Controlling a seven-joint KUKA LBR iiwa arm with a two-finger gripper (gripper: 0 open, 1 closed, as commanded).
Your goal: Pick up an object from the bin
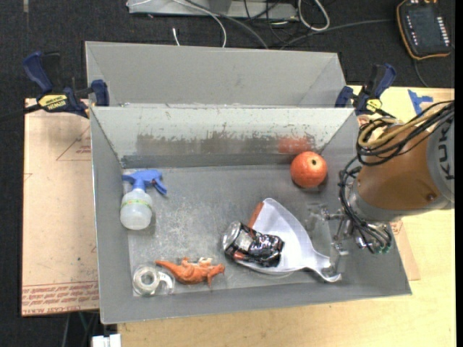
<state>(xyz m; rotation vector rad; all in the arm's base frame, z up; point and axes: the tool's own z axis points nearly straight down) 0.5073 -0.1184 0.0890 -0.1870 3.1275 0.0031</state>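
My gripper point(333, 238) hangs low at the right side of the bin, beside the right edge of a white scoop-shaped thing point(292, 238). A crumpled black and silver drink can lies on the scoop's left part, with an orange piece point(256, 213) sticking up behind it. A red round fruit point(309, 170) rests by the back wall, a little up and left of the gripper. I see nothing held.
A small white spray bottle with a blue trigger point(137, 202) lies at the left. An orange toy lizard point(192, 270) and a clear tape roll point(149, 280) lie at the front left. The arm's orange cover and cables fill the bin's right rim.
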